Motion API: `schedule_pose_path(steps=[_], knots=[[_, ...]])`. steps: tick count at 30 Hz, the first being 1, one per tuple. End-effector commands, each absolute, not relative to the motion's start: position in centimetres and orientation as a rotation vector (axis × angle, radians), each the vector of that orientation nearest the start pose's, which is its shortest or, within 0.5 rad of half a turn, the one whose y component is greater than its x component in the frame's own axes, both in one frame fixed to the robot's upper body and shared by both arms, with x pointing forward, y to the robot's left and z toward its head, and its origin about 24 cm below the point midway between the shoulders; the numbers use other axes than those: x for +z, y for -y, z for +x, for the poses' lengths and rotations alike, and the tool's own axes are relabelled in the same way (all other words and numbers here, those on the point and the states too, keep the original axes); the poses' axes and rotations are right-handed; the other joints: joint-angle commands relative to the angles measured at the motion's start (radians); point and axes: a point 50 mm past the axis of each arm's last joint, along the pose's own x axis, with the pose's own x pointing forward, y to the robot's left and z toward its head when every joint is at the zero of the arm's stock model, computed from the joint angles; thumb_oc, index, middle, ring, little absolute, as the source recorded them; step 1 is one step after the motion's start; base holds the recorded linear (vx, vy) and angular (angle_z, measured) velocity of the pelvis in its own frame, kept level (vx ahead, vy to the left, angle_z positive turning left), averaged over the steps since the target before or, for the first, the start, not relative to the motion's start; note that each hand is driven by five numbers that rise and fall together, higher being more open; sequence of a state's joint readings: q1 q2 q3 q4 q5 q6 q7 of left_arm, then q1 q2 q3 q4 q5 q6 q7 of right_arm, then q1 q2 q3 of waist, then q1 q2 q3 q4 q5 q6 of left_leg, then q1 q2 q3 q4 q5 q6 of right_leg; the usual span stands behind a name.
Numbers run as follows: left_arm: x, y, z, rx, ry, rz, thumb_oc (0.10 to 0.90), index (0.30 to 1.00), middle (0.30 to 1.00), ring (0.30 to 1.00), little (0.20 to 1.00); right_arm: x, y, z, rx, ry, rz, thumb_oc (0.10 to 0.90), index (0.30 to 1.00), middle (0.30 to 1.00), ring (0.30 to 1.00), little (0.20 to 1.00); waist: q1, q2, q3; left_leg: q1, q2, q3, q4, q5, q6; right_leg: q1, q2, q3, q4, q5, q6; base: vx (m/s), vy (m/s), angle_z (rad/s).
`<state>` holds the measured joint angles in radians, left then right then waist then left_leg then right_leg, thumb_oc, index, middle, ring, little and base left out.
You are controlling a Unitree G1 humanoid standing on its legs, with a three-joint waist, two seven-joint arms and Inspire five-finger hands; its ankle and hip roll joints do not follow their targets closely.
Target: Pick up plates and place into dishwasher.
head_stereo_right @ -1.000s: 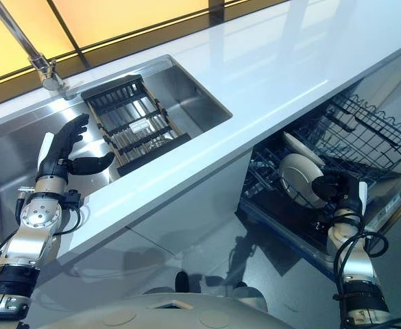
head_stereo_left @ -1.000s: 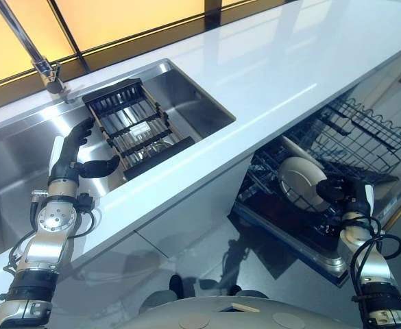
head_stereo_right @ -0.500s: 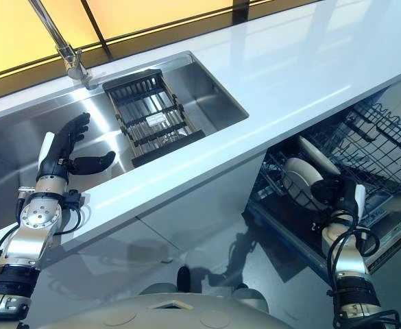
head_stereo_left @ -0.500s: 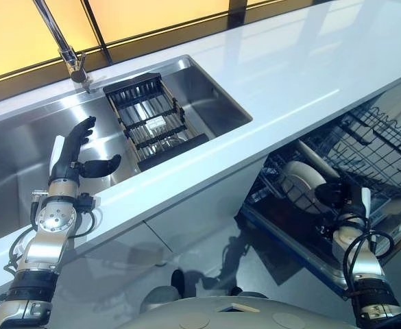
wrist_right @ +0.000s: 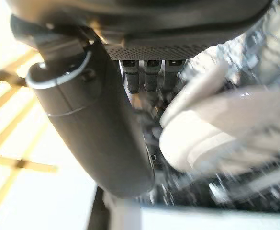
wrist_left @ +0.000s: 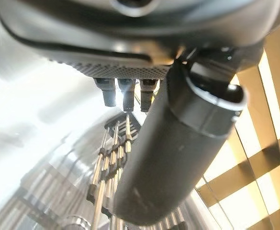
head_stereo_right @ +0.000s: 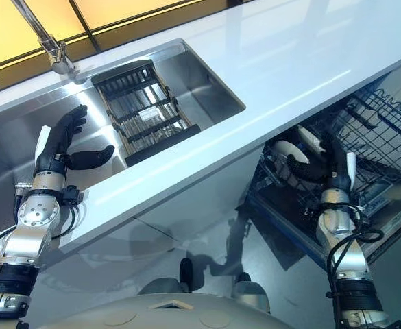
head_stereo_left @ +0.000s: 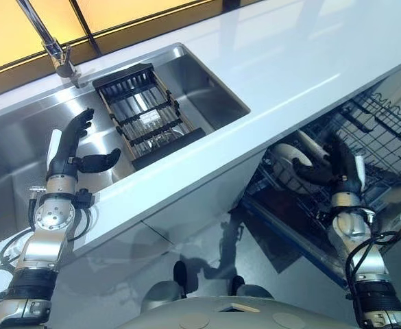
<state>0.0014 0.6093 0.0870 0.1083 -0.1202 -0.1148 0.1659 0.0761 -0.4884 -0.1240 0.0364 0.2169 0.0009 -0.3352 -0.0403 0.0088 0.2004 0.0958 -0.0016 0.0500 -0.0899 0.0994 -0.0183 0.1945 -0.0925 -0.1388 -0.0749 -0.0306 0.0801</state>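
Observation:
Two white plates [head_stereo_left: 281, 156] stand on edge in the open dishwasher's lower rack [head_stereo_left: 382, 133], below the counter at the right. My right hand [head_stereo_left: 341, 171] is just in front of them, open, fingers straight up and thumb pointing toward the nearer plate, holding nothing. The right wrist view shows the plates [wrist_right: 226, 129] just past the thumb [wrist_right: 92, 120]. My left hand [head_stereo_left: 70, 152] hovers open over the steel sink [head_stereo_left: 15, 178], beside a black drying rack [head_stereo_left: 142, 113]. The left wrist view looks past the thumb [wrist_left: 178, 153] at that rack's bars.
A white counter [head_stereo_left: 289, 62] runs across above the dishwasher. A chrome faucet [head_stereo_left: 49, 41] stands at the sink's back edge. The rack's wire basket extends out to the right.
My right hand has let go of the white plate and lifted, fingers now straight; the plate stays in the rack. The camera has shifted. The left hand holds its pose.

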Motion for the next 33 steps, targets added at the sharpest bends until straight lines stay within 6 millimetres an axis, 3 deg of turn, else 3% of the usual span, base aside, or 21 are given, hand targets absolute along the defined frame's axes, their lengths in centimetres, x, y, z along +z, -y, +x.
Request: schedule_pose_path(steps=[1, 5, 10, 13, 20, 28, 33], knots=[[9.8, -30.4, 25.0, 0.294, 0.136, 0.522, 0.8, 0.9, 0.9, 0.9, 0.9, 13.5, 29.7, 23.2, -0.554, 0.367, -0.268, 0.8, 0.9, 0.9, 0.9, 0.9, -0.019, -0.006, -0.035, 0.044, -0.074, 0.055, 0.013, -0.142, 0.053, -0.145, 0.055, 0.015, 0.145, -0.003, 0.05, 0.0, -0.012, -0.1], [9.9, -30.6, 25.0, 0.305, 0.132, 0.523, 0.8, 0.9, 0.9, 0.9, 0.9, 14.8, 30.5, 22.3, -0.645, 0.459, -0.209, 0.8, 0.9, 0.9, 0.9, 0.9, -0.033, -0.01, -0.038, 0.04, -0.071, 0.076, 0.018, -0.137, 0.053, -0.148, 0.059, 0.028, 0.14, 0.008, 0.044, -0.01, -0.017, -0.17], [9.7, -30.9, 25.0, 0.314, 0.126, 0.522, 0.8, 0.9, 0.9, 0.9, 0.9, 14.5, 31.6, 21.5, -0.763, 0.481, -0.096, 0.8, 0.9, 0.9, 0.9, 0.9, -0.045, -0.007, -0.048, 0.048, -0.071, 0.085, 0.015, -0.148, 0.052, -0.143, 0.063, 0.038, 0.134, 0.0, 0.046, 0.0, -0.005, -0.15], [9.6, -31.0, 25.0, 0.321, 0.123, 0.519, 0.8, 0.9, 0.9, 0.9, 0.9, 12.9, 32.1, 21.3, -0.807, 0.418, -0.008, 0.8, 0.9, 0.9, 0.9, 0.9, -0.051, -0.005, -0.049, 0.042, -0.07, 0.092, 0.018, -0.141, 0.05, -0.148, 0.064, 0.042, 0.132, 0.01, 0.044, -0.03, -0.006, -0.08], [9.5, -30.7, 25.4, 0.309, 0.114, 0.531, 0.8, 0.9, 0.9, 0.9, 0.9, 5.4, 32.7, 21.1, -0.862, 0.077, 0.191, 0.8, 0.9, 0.9, 0.9, 0.9, -0.047, 0.004, -0.044, 0.048, -0.071, 0.087, 0.02, -0.149, 0.052, -0.14, 0.061, 0.034, 0.133, -0.002, 0.04, 0.03, -0.031, -0.04], [10.0, -30.6, 25.9, 0.281, 0.112, 0.559, 0.8, 0.9, 0.9, 0.9, 0.9, 1.6, 33.4, 20.9, -0.946, -0.093, 0.245, 0.8, 0.9, 0.9, 0.9, 0.9, -0.015, 0.023, -0.036, 0.042, -0.076, 0.061, 0.03, -0.147, 0.047, -0.124, 0.055, 0.013, 0.125, -0.002, 0.03, 0.03, -0.05, 0.04], [10.0, -30.6, 25.9, 0.281, 0.112, 0.562, 0.8, 0.9, 0.9, 0.9, 0.9, 1.4, 33.4, 20.9, -0.945, -0.101, 0.247, 0.8, 0.9, 0.9, 0.9, 0.9, -0.014, 0.024, -0.036, 0.042, -0.076, 0.059, 0.03, -0.147, 0.046, -0.124, 0.055, 0.011, 0.125, -0.003, 0.03, 0.01, -0.008, 0.03]])
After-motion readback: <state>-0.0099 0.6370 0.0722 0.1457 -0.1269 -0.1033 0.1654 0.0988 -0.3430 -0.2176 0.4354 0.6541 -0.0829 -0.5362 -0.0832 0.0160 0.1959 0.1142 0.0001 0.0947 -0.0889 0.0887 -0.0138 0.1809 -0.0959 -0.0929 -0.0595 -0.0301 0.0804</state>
